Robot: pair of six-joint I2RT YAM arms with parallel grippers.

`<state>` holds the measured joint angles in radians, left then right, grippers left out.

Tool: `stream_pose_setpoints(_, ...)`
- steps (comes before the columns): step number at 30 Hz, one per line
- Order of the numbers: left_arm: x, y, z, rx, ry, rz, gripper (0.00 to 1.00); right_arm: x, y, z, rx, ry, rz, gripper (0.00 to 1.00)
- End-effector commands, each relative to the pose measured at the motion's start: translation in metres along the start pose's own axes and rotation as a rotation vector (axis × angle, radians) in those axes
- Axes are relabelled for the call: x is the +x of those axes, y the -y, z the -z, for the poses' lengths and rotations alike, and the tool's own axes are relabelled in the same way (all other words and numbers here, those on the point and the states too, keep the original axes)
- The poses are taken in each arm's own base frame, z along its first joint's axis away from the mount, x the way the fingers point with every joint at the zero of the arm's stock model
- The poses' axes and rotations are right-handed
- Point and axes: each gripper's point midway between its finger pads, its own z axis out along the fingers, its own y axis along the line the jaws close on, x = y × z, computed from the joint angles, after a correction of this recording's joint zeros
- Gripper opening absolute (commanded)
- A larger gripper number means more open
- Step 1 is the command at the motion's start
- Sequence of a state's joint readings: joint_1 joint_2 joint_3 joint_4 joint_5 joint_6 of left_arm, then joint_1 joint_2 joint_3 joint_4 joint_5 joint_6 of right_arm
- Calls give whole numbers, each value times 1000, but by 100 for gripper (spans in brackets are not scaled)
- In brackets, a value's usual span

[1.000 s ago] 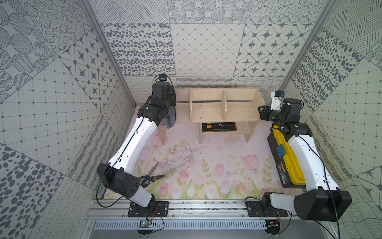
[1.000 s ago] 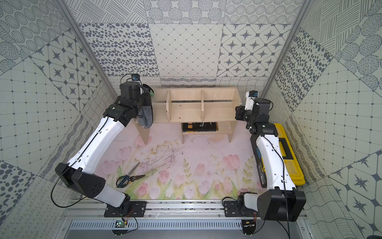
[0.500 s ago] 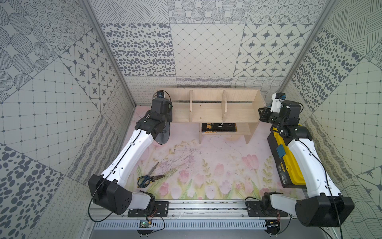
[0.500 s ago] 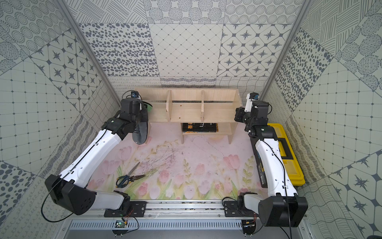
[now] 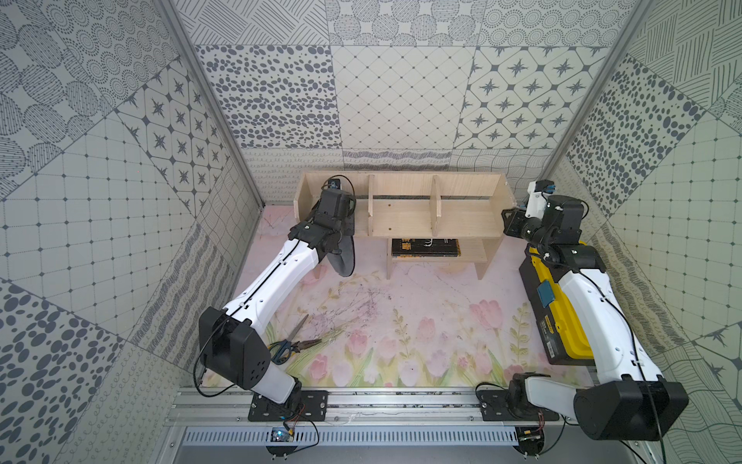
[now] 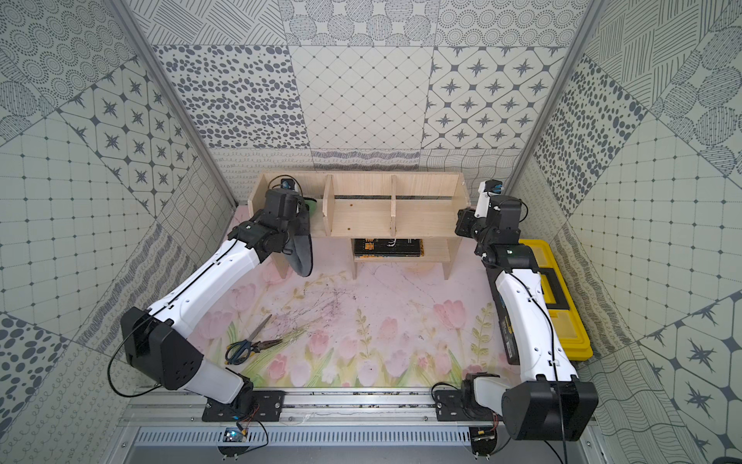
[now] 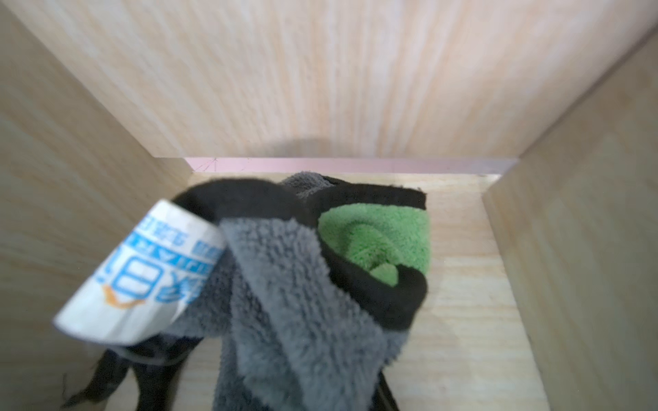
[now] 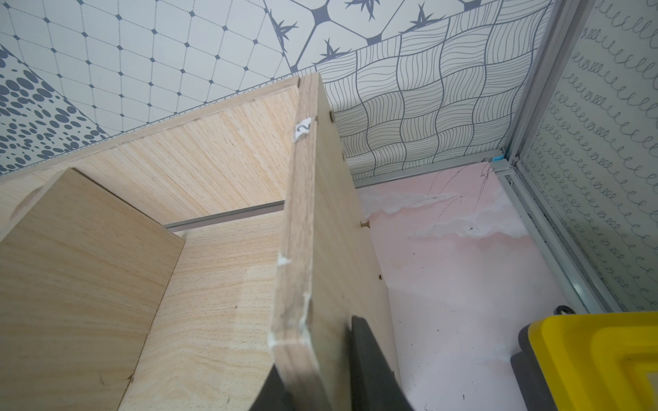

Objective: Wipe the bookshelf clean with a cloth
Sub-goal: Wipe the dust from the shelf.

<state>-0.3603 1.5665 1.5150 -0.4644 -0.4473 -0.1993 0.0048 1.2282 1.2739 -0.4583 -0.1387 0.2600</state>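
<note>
Nearest the rail, scissors (image 5: 295,345) lie on the floral mat (image 5: 401,313), with a yellow-and-black toolbox (image 6: 570,329) along its right edge. Behind them stands the pale-wood bookshelf (image 5: 401,217), a dark book (image 5: 425,248) on its lower shelf. The right gripper (image 8: 320,377) pinches the right side panel. The left gripper (image 5: 339,209) (fingers buried in fabric) seems clamped on the cloth (image 7: 292,284), which is bunched in the top tier's leftmost compartment with one end hanging over the front.
</note>
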Motion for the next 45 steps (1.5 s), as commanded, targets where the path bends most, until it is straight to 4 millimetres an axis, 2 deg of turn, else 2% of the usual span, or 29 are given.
stream_pose_setpoints(1, -30, -33, -7, -90, 47, 76, 0, 46, -4, -12, -26, -171, -207, 0)
stream_pose_setpoints(4, -61, -26, -7, -37, 98, 105, 0, 47, -3, -13, -23, -173, -209, 0)
stream_pose_setpoints(7, -94, 4, 2, 127, 182, 148, 0, 48, -2, -11, -18, -171, -212, 0)
stream_pose_setpoints(9, -108, 26, 10, 217, 227, 143, 0, 49, -1, -11, -11, -169, -215, 0)
stream_pose_setpoints(12, -111, 57, 21, 313, 251, 93, 0, 51, 2, -11, 14, -167, -228, 0)
stream_pose_setpoints(14, -102, 71, 25, 345, 244, 56, 0, 56, 6, -13, 36, -171, -238, 0)
stream_pose_setpoints(16, -86, 76, 26, 358, 213, 44, 0, 58, 8, -12, 51, -170, -247, 0)
stream_pose_setpoints(20, -34, 57, 21, 284, 88, 34, 0, 62, 13, -12, 69, -160, -264, 0)
stream_pose_setpoints(22, -6, 37, 23, 210, 44, 19, 0, 63, 13, -13, 66, -158, -263, 0)
stream_pose_setpoints(24, 14, 21, 29, 155, 26, 3, 0, 63, 12, -15, 66, -161, -261, 0)
stream_pose_setpoints(27, 31, -3, 46, 87, 29, -38, 0, 64, 13, -18, 66, -161, -259, 0)
stream_pose_setpoints(31, 34, -30, 56, 19, 40, -20, 0, 66, 14, -22, 63, -157, -277, 0)
stream_pose_setpoints(33, 28, -39, 52, 5, 45, 7, 0, 67, 13, -25, 59, -160, -284, 0)
stream_pose_setpoints(35, 13, -43, 46, -4, 53, 26, 0, 65, 12, -27, 62, -156, -278, 0)
stream_pose_setpoints(40, -45, -46, 32, -36, 149, 85, 0, 52, 14, -27, 160, -112, -196, 0)
stream_pose_setpoints(42, -66, -38, 24, -9, 169, 109, 0, 44, 22, -31, 215, -97, -189, 0)
stream_pose_setpoints(45, -98, -11, 22, 101, 211, 167, 0, 29, 35, -38, 302, -69, -177, 0)
